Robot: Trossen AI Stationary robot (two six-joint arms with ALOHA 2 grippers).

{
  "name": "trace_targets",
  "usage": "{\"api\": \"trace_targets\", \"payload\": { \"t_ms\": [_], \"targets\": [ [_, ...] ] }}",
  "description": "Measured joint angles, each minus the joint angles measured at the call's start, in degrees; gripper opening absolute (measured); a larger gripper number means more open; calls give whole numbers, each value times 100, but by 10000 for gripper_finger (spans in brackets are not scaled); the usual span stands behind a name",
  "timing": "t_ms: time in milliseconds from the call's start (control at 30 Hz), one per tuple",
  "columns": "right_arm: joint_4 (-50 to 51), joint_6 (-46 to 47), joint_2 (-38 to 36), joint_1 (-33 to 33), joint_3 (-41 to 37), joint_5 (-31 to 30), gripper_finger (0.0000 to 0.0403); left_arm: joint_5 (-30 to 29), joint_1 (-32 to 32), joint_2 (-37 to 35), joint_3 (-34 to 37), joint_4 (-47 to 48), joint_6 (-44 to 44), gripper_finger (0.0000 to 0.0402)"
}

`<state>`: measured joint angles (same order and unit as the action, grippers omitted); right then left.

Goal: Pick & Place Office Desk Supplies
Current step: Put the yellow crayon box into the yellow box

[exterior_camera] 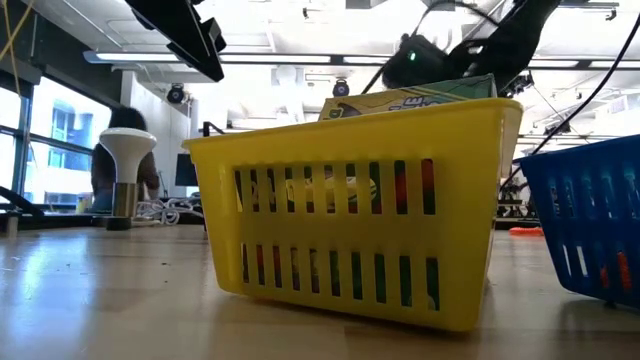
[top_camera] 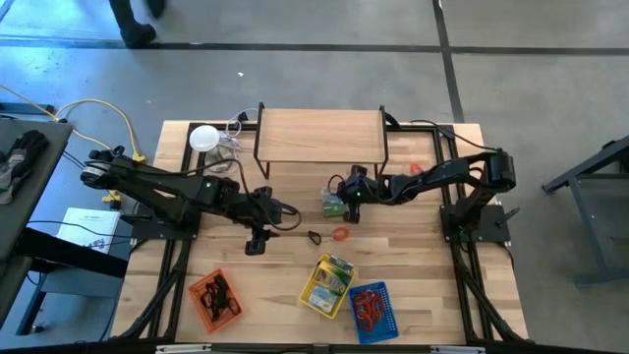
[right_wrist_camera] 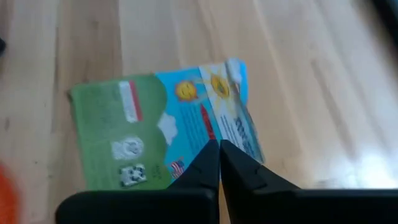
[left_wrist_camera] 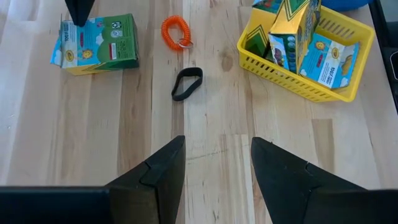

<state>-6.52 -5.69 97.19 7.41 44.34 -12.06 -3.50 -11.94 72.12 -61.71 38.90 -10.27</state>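
A robotics lab or workshop in an open industrial hall: a butcher-block table [top_camera: 413, 285] carries two dark arms on a grey concrete floor [top_camera: 550, 69] marked with dark lines. The low view shows ceiling strip lights [exterior_camera: 140, 57], big windows [exterior_camera: 60, 130] at left, and a person [exterior_camera: 122, 150] far behind.

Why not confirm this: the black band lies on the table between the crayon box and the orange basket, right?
Wrong basket. In the left wrist view, the black band lies on the table between the crayon box and the yellow basket, near the orange coil.
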Motion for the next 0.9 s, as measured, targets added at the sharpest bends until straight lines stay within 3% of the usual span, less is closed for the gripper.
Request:
{"api": "trace_targets", "payload": {
  "t_ms": [233,567,700,900],
  "targets": [
    [-154,-213,-294,-471,19,-1012,34,1,0,0,0,1,24,177],
    [-46,-132,-278,-20,17,-739,184,1,0,0,0,5,127,177],
    [-56,-162,-275,46,17,-517,201,1,0,0,0,4,129,177],
    [-92,-208,-182,123,17,-542,193,1,0,0,0,4,132,177]
  ]
}}
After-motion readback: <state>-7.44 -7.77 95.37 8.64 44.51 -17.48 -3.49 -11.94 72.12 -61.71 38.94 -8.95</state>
